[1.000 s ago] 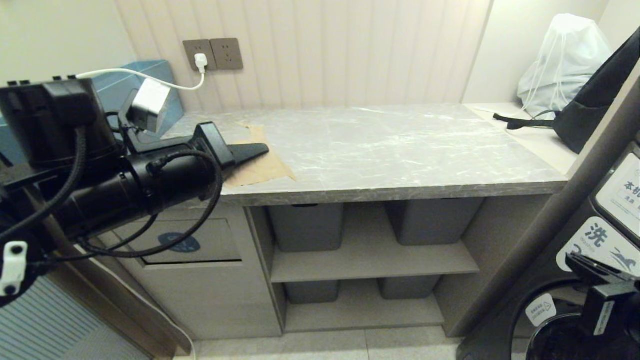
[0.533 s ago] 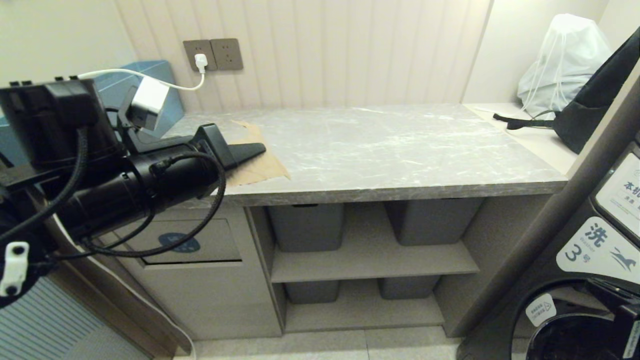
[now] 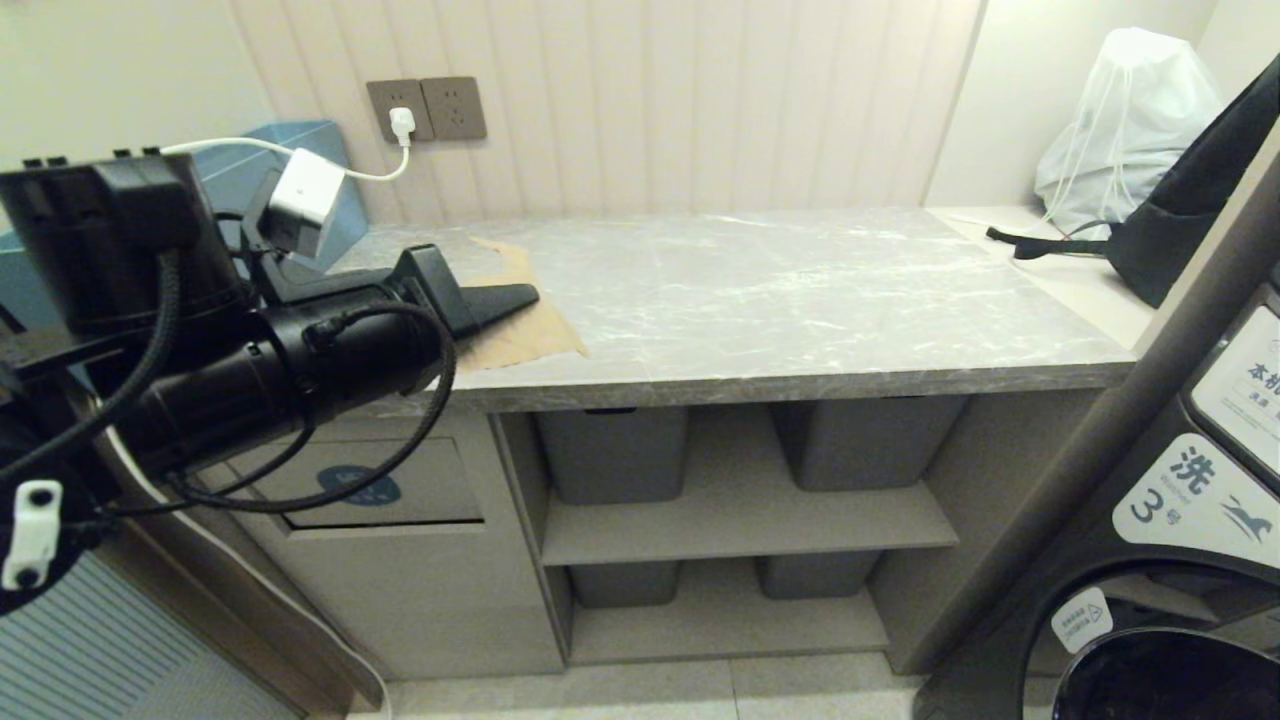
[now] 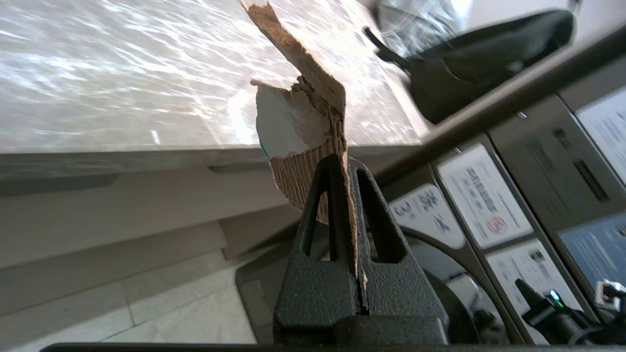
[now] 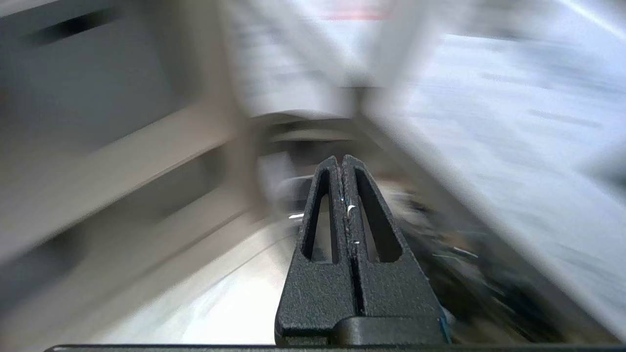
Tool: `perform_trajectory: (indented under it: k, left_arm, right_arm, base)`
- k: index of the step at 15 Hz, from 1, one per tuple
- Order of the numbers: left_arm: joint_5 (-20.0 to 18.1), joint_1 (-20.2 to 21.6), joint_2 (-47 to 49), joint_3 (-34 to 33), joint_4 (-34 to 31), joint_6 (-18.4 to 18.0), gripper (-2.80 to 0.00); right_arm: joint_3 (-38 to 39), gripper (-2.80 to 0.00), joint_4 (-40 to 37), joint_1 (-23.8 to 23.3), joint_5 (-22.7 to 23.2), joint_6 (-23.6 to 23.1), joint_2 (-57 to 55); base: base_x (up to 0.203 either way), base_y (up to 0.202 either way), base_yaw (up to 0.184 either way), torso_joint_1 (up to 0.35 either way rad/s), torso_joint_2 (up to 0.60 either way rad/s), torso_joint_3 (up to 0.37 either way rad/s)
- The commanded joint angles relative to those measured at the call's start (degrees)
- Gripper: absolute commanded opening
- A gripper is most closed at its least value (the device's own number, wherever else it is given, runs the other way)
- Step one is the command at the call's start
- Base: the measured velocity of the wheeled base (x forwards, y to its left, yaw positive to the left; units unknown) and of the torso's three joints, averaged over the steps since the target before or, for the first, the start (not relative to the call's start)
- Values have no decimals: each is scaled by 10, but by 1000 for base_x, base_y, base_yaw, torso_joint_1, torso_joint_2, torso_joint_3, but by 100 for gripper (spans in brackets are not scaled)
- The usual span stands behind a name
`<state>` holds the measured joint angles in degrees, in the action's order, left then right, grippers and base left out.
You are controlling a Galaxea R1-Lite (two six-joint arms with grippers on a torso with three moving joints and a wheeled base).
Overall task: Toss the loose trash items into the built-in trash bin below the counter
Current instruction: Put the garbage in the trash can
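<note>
1 scrap (image 4: pixel 313 142) is pinched edge-on in the closed left gripper (image 4: pixel 342 168), held over the counter (image 3: pixel 800 300) edge, above and just right of the bin (image 3: pixel 400 490) flap. Little has shifted there since a second ago. The right gripper (image 5: pixel 341 166), closed and empty, has swung out of the head view, so the drop is judged left-armed. The left arm reaches level from the left.

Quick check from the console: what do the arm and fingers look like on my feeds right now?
The left arm is a matte black cylinder looped with black cables, with a white clip near its base. The left gripper and right gripper match: textured black tapering fingers, each with a long cut-out slot.
</note>
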<state>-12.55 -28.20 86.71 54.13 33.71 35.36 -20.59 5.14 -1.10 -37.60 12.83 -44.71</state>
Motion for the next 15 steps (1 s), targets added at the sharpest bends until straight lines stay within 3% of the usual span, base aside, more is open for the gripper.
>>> perform_trajectory:
  k: [1, 2, 5, 7, 8, 10, 12, 15]
  left_arm:
    - [-13, 1, -1, 0, 2, 2, -280]
    - [-21, 5, -1, 0, 2, 1, -280]
    - [-23, 7, 7, 5, 3, -6, -280]
    - [-23, 18, 6, 3, 3, -43, -280]
    - [-23, 33, 6, -2, 2, -74, -280]
    - [-21, 64, 1, -21, 3, -128, -280]
    - [-20, 128, -2, -55, 4, -192, -280]
    - [-19, 230, -6, -119, 44, -226, -280]
  right_arm:
    - [26, -280, 0, -68, 4, -7, 70]
    - [48, -280, 0, -66, 32, -27, 124]
    - [138, -280, 6, -56, 203, -122, 276]
    - [184, -280, -27, -51, 373, -177, 292]
    - [191, -280, -62, -49, 413, -196, 289]
    - [195, -280, -82, -47, 411, -205, 286]
    - [196, -280, -80, -47, 411, -206, 286]
    - [197, -280, -79, -47, 410, -204, 286]
  base:
    - [0, 0, 0, 0, 0, 0]
    - [0, 0, 0, 0, 0, 0]
    - [0, 0, 0, 0, 0, 0]
    - [0, 0, 0, 0, 0, 0]
    - [0, 0, 0, 0, 0, 0]
    - [0, 0, 0, 0, 0, 0]
    - [0, 0, 0, 0, 0, 0]
    - [0, 0, 0, 0, 0, 0]
